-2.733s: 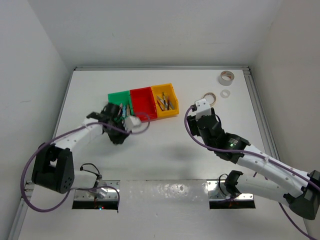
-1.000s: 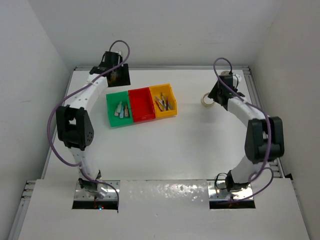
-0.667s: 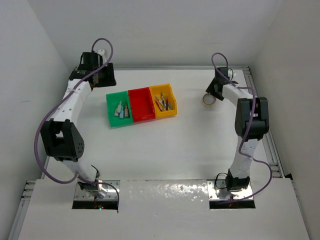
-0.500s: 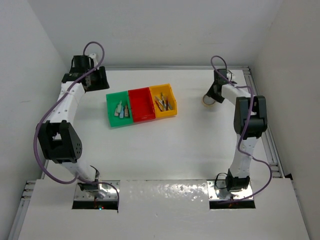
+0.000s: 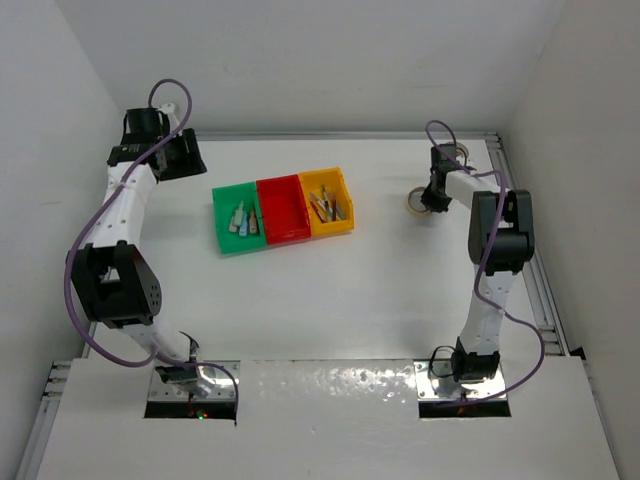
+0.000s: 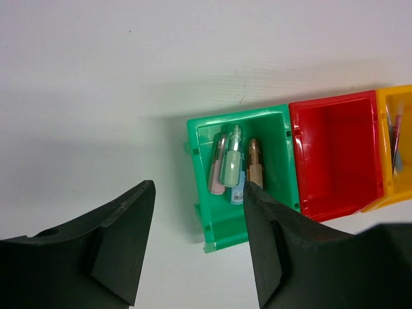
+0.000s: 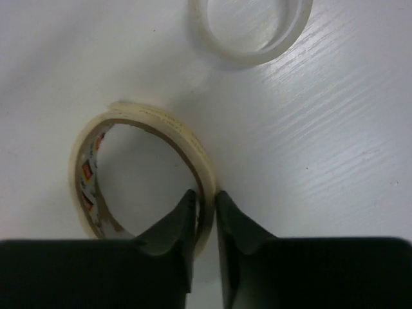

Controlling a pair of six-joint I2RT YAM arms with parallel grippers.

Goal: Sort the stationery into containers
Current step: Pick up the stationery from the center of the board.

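Observation:
The containers stand in a row mid-table: a green bin (image 5: 222,215) holding pastel pieces (image 6: 230,164), a red bin (image 5: 283,210) with nothing in it, and a yellow bin (image 5: 346,203) holding pens (image 5: 328,206). My left gripper (image 5: 168,158) hovers open at the far left, nothing between its jaws; in its wrist view it (image 6: 198,193) looks down at the green bin (image 6: 282,154). My right gripper (image 7: 206,205) is shut on the wall of a tan tape roll (image 7: 87,168) lying on the table, one finger inside the ring. From above, that roll (image 5: 413,201) lies at the far right.
A clear white tape ring (image 7: 254,55) lies just beyond the tan roll. A grey tape roll (image 5: 458,153) sits near the back right corner, partly behind my right arm. White walls close in on the left, back and right.
My right jaws have closed onto the tan roll's wall. My left arm has swung further left and back, away from the bins.

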